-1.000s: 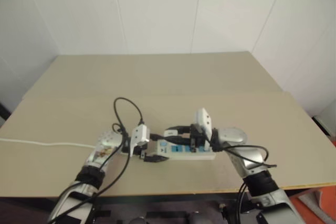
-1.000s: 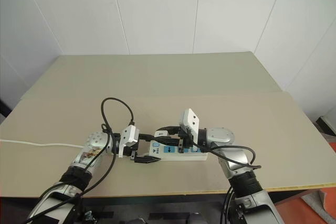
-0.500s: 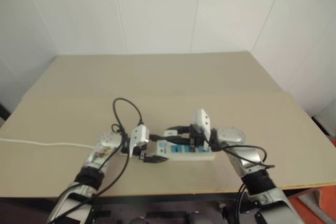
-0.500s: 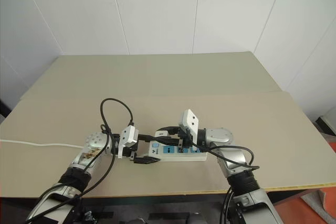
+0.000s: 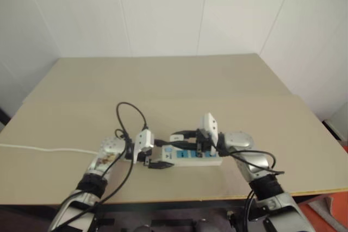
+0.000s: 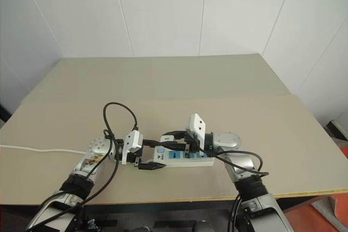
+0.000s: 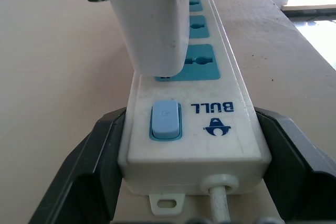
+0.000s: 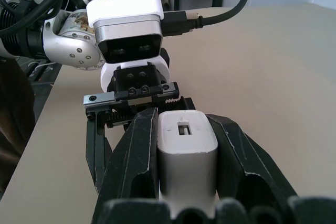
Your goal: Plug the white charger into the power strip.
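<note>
On the surface (image 5: 272, 129), your left end effector (image 7: 178, 182) clamps the strip (image 7: 210, 114) at its switch end; your right end effector (image 8: 184, 166) grips the charger (image 8: 186, 145), pressed onto the first socket.

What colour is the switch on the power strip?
Light blue: the switch on the white power strip shows best in the left wrist view.

A bare test room or lab: plain white panelled walls (image 6: 163, 9) and one beige table (image 6: 179, 85) set up as a workstation
</note>
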